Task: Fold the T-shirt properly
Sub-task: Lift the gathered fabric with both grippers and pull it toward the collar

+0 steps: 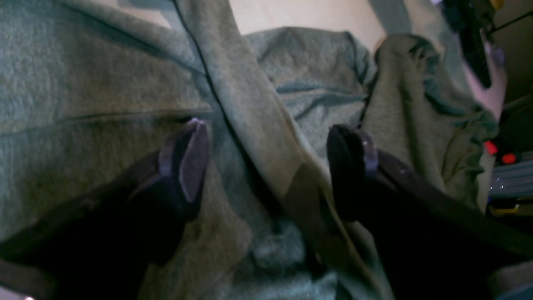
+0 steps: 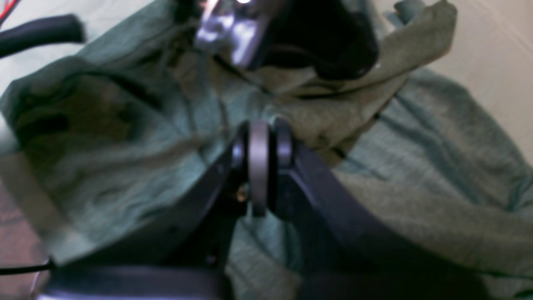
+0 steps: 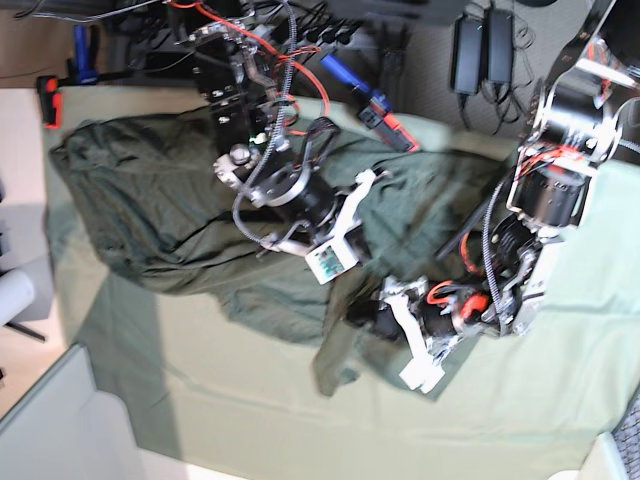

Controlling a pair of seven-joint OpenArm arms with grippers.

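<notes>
The dark olive T-shirt (image 3: 150, 200) lies crumpled across the pale green table cloth (image 3: 500, 420), with a narrow flap trailing toward the near edge. In the left wrist view, my left gripper (image 1: 270, 162) stands wide open just over a diagonal fold of the T-shirt (image 1: 83, 83), its fingers (image 1: 193, 158) on either side and nothing clamped. My right gripper (image 2: 260, 129) is shut, and the T-shirt (image 2: 416, 146) bunches right at its tips, where it looks pinched. Both arms meet over the shirt's middle: the right arm (image 3: 300, 200) and the left arm (image 3: 450, 310).
Cables and power bricks (image 3: 470, 50) crowd the table's far edge, along with a red clamp (image 3: 48, 100). The left arm's dark body (image 2: 325, 37) hangs close above my right gripper. A grey panel (image 3: 50, 430) sits at the near left corner.
</notes>
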